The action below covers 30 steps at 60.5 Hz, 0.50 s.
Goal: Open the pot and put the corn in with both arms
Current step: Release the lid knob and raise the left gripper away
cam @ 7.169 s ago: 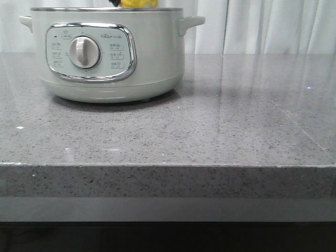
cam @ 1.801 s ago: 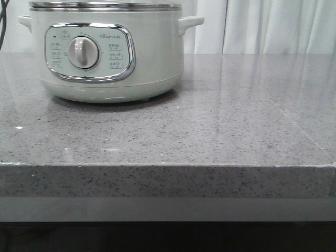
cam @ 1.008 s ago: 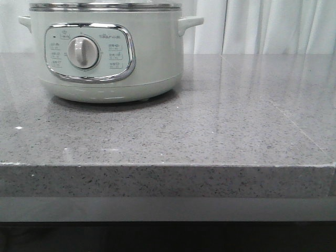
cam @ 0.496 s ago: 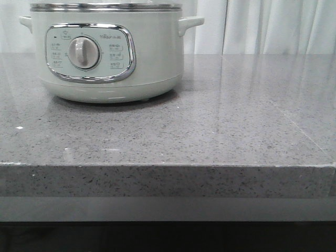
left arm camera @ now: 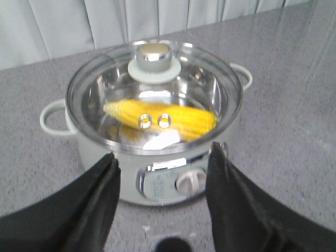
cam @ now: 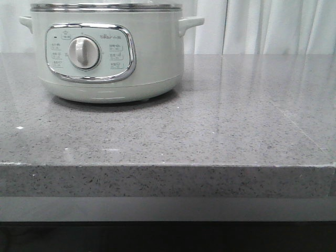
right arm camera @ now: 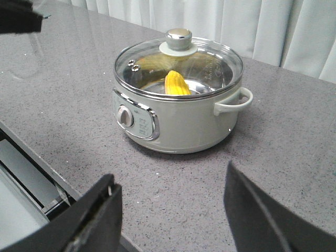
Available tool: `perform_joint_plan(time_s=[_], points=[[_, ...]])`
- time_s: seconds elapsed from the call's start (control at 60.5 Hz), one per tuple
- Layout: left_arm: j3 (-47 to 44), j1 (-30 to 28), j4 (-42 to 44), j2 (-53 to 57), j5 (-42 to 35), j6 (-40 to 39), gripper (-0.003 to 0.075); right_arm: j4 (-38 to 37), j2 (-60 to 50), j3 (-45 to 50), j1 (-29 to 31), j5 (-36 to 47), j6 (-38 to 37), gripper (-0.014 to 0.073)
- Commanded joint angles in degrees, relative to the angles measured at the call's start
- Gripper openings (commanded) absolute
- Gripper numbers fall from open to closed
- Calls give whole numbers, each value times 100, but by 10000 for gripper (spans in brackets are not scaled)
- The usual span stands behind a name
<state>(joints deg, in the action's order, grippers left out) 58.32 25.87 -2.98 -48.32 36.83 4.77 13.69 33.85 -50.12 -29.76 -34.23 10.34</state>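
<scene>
Black fingers of the left gripper (left arm camera: 164,173) and right gripper (right arm camera: 170,202) stand apart, holding nothing. Beyond them on the grey counter (cam: 220,131) sits one pot (cam: 107,55); one corn cob (left arm camera: 160,119) lies inside under the glass lid (left arm camera: 155,94), partly blurred by glare.
</scene>
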Motion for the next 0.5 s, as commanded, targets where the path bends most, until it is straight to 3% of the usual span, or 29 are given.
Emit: perform_joint_plan(time_s=[0.0,0.347,0.413,0.479], points=[[-141,37,-50,289,-481,-3,363,29,-4,-129,38,443,23,444],[-557,37,-50,552,-505,-3,360,29,2,-129,38,457,23,444],[-557,37,-50,552,-505,-3,324,29,2,-129,38,444,23,433],[-557,37,-50,552,-520,-3,259,29,2,-129,38,444,23,367]])
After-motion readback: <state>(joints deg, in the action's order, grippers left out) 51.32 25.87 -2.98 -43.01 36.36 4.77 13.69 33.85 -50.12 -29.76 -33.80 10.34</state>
